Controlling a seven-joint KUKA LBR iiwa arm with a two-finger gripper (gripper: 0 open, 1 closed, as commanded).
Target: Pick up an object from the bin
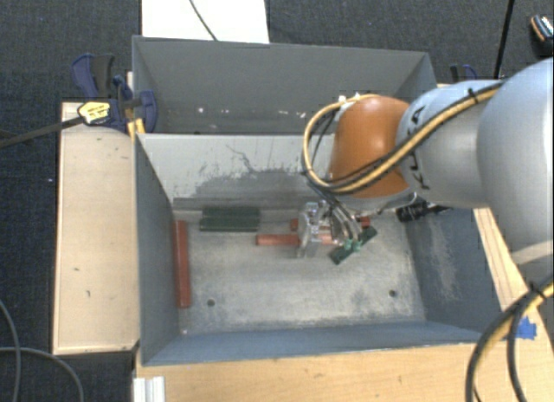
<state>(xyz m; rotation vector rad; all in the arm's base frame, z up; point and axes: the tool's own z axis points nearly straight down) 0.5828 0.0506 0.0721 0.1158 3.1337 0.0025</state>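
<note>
You are looking at a short reddish-brown bar [275, 240] lying flat near the middle of the frame, its long axis running left to right and its right end reaching the gripper [310, 237]. Whether the gripper is clamping it or standing released, you cannot tell. The scuffed grey metal bin [286, 305] is also holding a dark green rectangular block [229, 218] up-left of the bar, a long red-brown rod [182, 263] along the left wall, another red stick partly hidden behind the gripper, and a small green piece [353, 249], possibly loose, right of the gripper.

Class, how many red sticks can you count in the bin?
3: a long stick along the left wall, a short stick mid-bin beside the gripper, and another partly hidden behind the gripper. The arm may hide more.
</note>
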